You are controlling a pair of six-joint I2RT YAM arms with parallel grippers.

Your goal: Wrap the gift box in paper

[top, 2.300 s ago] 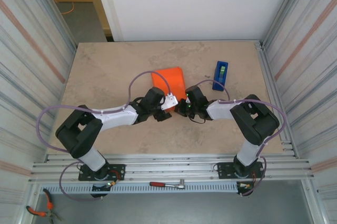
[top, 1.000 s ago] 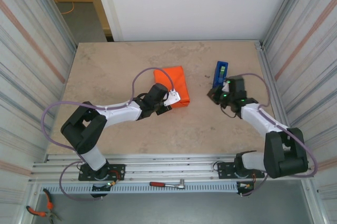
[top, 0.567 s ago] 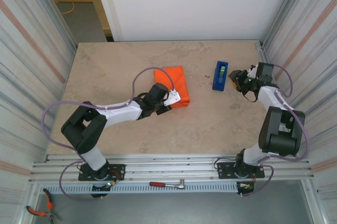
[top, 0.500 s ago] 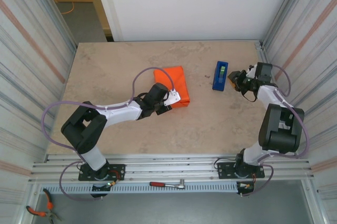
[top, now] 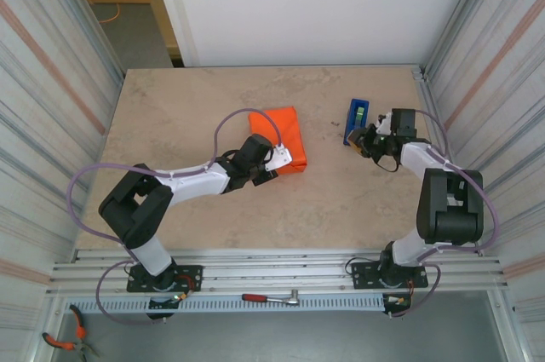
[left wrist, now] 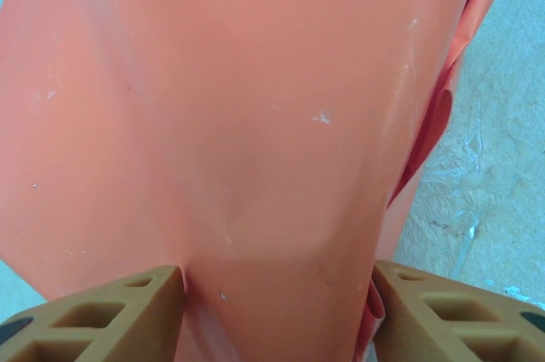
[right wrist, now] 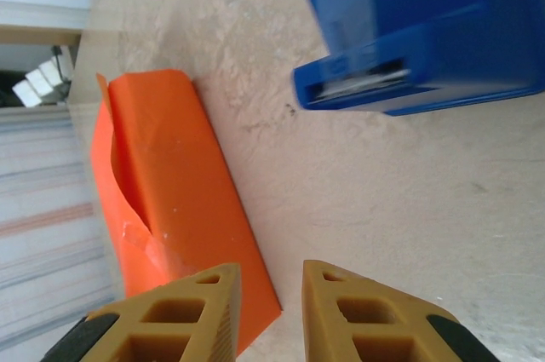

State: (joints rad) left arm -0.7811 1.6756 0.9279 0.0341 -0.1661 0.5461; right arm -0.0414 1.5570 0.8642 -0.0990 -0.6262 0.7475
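the paper [top: 274,132] lies folded into a narrow orange parcel a little to the far side of the middle of the bench [top: 170,115]. its long axis runs from the near edge toward the far edge, and the far end leans slightly left. the gift box is covered; it is probably inside the folds, though no pink shows. the left tool [left wrist: 274,281] stands at the parcel's near end with one finger against each flank of the orange wrap, clenched on the paper. one long edge of the wrap gapes a little and is unsealed.

the right tool [right wrist: 271,275] hangs toward the right edge, just at the near end of the blue tape dispenser [top: 358,119]. its fingers stand a narrow gap apart with nothing between them — released. the dispenser stands upright with its long axis roughly near-to-far and its slotted end face turned toward the tool.

relation governing the coming move: the dispenser lies just ahead of the right tool, toward the far edge, while the parcel lies well to that tool's left across bare bench. the right arm is by far the nearer to the tape, and the left arm is engaged at the parcel. judged from this layout, tape would have to be drawn from the dispenser's near end and carried leftward to the gaping edge — laid across the parcel's long axis, not along it.
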